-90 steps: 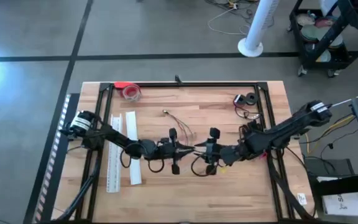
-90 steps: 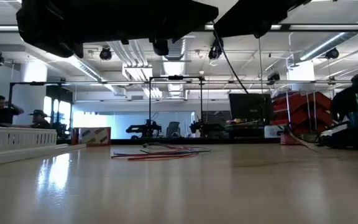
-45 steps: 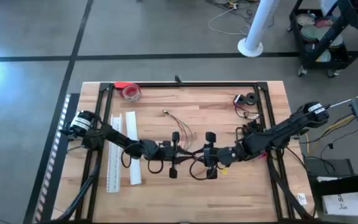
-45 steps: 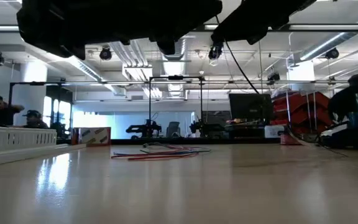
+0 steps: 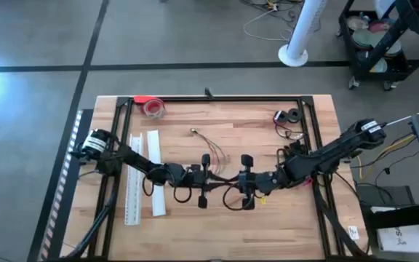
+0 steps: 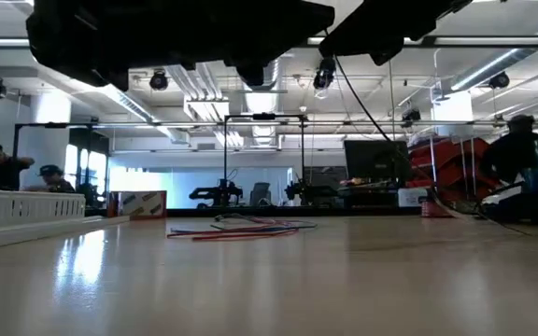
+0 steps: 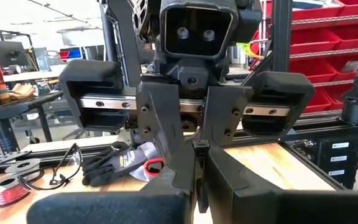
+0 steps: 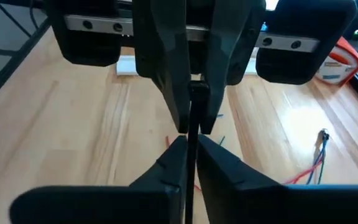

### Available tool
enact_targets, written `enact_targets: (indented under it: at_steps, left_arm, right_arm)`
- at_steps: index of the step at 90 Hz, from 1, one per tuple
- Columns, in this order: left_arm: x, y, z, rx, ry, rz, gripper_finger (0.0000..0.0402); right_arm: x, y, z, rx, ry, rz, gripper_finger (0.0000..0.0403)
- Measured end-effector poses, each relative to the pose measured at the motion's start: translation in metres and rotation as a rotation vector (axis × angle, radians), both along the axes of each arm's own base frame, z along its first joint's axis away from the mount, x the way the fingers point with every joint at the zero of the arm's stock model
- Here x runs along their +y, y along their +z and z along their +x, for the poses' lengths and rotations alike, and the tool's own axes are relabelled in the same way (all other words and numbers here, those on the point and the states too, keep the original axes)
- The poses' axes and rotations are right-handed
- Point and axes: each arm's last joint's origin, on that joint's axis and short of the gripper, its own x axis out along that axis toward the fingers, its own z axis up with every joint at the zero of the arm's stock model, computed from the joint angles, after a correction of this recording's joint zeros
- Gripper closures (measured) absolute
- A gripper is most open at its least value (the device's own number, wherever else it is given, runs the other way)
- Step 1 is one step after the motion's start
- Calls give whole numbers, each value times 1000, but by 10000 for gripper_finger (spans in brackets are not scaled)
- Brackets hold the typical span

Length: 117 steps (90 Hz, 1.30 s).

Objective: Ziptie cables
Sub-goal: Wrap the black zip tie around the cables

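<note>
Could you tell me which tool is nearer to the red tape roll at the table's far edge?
Left. The left tool sits mid-table, on the red tape roll's side; the right tool meets it tip to tip, slightly farther away.

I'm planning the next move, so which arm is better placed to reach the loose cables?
Left, narrowly. The left gripper and right gripper meet mid-table, both pinching a thin black strip. The cables lie just beyond them, on the left gripper's side.
</note>
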Motion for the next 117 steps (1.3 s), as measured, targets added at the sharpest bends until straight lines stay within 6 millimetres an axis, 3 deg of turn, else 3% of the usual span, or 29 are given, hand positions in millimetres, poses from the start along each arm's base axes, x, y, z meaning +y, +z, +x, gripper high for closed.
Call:
enact_targets:
  at_steps: [41, 87, 117]
  left_arm:
    - [0, 0, 0, 2, -2, -15, 392]
    - [1, -1, 0, 23, 55, -21, 315]
    - [4, 7, -2, 0, 128, -34, 323]
  right_arm:
    - [0, 0, 0, -1, -1, -1, 401]
    - [-1, 1, 0, -9, -27, -15, 402]
    - [-4, 8, -2, -47, -102, -51, 403]
